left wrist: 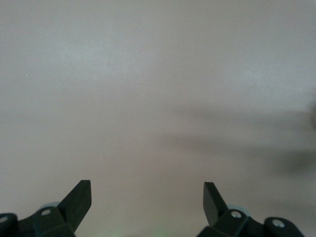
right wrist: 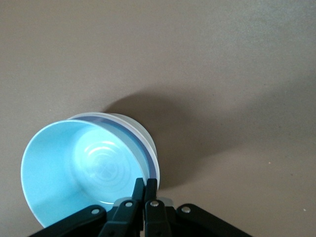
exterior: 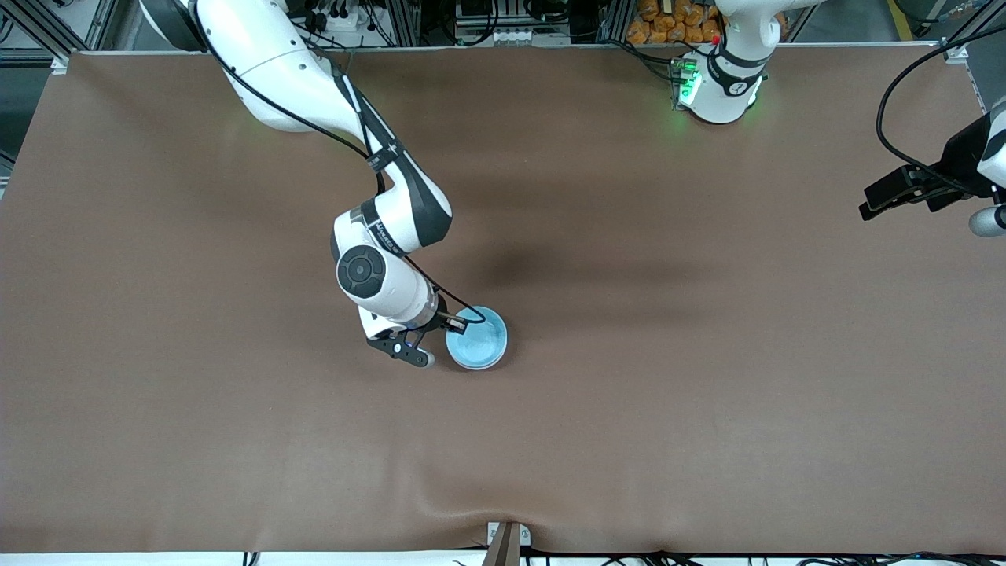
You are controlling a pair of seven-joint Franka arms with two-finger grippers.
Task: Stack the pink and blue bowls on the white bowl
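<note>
Right wrist view is showing the right claw [right wrist: 144, 190] clenched on the blue bowl's [right wrist: 74, 168] rim, nested on the stack below; releasing comes next, while the left claw [left wrist: 147, 197] is waiting, released.

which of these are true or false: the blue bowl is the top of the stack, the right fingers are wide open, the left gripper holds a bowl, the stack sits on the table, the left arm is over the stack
1. The blue bowl is the top of the stack. True.
2. The right gripper has its fingers wide open. False: they are shut on the blue bowl's rim.
3. The left gripper holds a bowl. False: it is open and empty.
4. The stack sits on the table. True.
5. The left arm is over the stack. False: it waits at its own end of the table.
</note>
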